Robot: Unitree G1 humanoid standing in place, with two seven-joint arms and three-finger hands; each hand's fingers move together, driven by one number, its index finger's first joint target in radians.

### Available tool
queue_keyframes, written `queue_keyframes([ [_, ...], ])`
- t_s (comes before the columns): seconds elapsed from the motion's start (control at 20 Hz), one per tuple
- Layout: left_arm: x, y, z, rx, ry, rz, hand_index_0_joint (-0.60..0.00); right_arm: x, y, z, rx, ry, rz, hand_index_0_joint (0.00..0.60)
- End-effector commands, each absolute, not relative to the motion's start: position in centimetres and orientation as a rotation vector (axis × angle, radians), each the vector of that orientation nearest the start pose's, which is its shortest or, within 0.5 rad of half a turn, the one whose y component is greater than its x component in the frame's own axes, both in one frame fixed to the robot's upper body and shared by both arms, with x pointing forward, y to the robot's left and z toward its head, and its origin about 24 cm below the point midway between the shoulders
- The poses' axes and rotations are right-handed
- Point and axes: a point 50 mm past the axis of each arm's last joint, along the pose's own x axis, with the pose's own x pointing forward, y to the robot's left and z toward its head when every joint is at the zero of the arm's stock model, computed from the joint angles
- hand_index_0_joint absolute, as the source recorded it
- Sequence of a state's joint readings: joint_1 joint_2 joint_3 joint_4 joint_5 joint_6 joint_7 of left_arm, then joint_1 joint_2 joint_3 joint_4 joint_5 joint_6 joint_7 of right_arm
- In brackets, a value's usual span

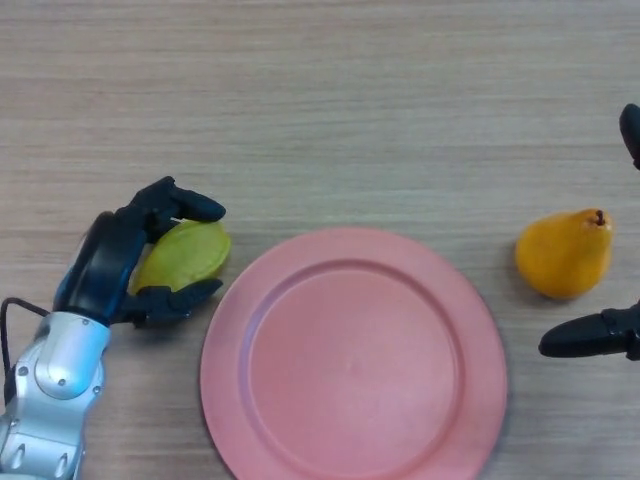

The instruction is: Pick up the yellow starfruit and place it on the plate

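Observation:
The yellow-green starfruit (188,253) lies on the wooden table just left of the pink plate (353,356). My left hand (110,262) comes in from the lower left and is curled round the fruit, fingers over its top and thumb under its near side. The plate is bare. At the right edge, parts of my right hand (592,336) show, a finger low down and a tip higher up, held apart beside the pear.
An orange-yellow pear (565,253) rests on the table right of the plate, between the visible parts of the right hand. Wooden tabletop stretches across the far half of the view.

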State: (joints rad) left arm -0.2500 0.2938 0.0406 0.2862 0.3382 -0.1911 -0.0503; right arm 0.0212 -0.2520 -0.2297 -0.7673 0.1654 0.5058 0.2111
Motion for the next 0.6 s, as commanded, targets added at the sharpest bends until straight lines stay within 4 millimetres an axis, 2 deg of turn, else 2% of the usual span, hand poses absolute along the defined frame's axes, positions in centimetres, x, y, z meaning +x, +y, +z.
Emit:
queue_keyframes([
  [0.05, 30.0, 21.7, 11.6, 0.694, -0.378, 0.099, -0.6, 20.0, -19.9, 20.4, -0.225, -0.446, 0.095, 0.0],
  [0.15, 29.8, 21.9, 12.6, 0.748, -0.443, 0.179, -0.6, 20.0, -19.9, 20.4, -0.235, -0.451, 0.094, 0.0],
  [0.3, 29.3, 21.3, 13.8, 0.742, -0.499, 0.191, -0.6, 20.1, -19.9, 20.3, -0.223, -0.442, 0.097, 0.0],
  [0.4, 28.6, 19.8, 14.5, 0.739, -0.532, 0.144, -0.6, 20.2, -20.0, 20.2, -0.223, -0.426, 0.095, 0.0],
  [0.45, 28.0, 18.5, 15.0, 0.746, -0.588, 0.112, -0.6, 20.2, -20.0, 20.2, -0.223, -0.425, 0.092, 0.0],
  [0.6, 27.0, 16.1, 14.6, 0.731, -0.616, 0.017, -0.6, 20.1, -20.2, 20.1, -0.223, -0.423, 0.086, 0.0],
])
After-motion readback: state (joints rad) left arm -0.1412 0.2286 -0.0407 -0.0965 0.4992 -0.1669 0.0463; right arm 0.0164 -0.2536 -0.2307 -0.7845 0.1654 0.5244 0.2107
